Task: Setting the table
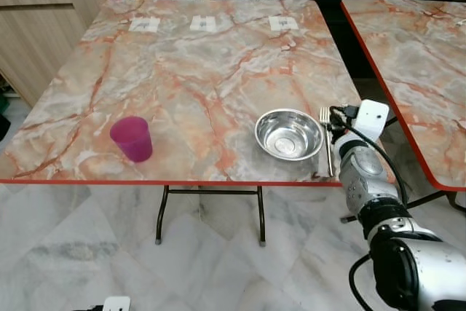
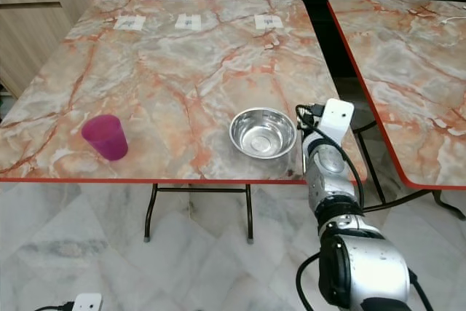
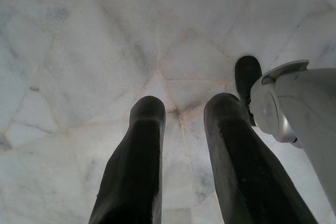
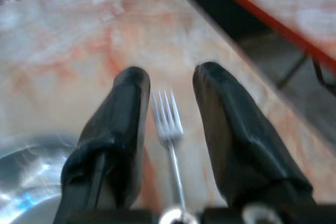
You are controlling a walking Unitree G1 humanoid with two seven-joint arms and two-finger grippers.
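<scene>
Fingers of the right gripper spread apart, raised above a fork lying released beside the steel bowl at the marble-patterned table's front right corner; pink cup front left. Left gripper parted over marble floor.

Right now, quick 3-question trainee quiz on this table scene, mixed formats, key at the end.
1. True or false: the fork lies on the table to the right of the steel bowl.
2. Which colour is the cup? A blue, B pink, C green.
3. Fill in: the right gripper has its jaws ____ above the fork.

Key: 1 true; 2 B; 3 open.
</scene>
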